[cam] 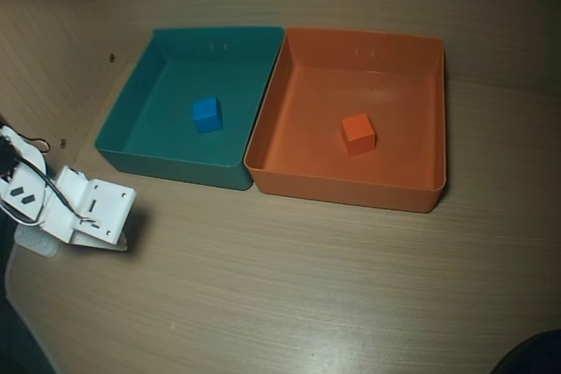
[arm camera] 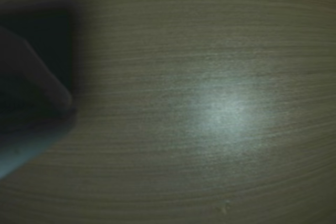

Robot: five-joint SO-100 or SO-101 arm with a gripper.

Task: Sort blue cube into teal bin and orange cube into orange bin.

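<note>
we've got 2 bins touching side by side on the table (cam: 307, 286) | teal bin (cam: 131, 116) holds blue cube (cam: 207, 114) | orange bin (cam: 421, 120) holds orange cube (cam: 358, 132) | gripper (arm camera: 65, 109) low over bare wood, looks empty, can't tell if open or shut

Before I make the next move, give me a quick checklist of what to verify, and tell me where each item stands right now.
1. Blue cube inside the teal bin: ok, it sits on the bin floor.
2. Orange cube inside the orange bin: ok, it sits near the middle of the floor.
3. Bins in place: ok, both upright and side by side, walls touching.
4. Arm clear of the bins: ok, it is moving at the left edge of the overhead view, off the teal bin.
5. Claw empty and open or shut: empty, but open or shut I cannot tell; the wrist view shows only blurred table and a dark shape.
</note>
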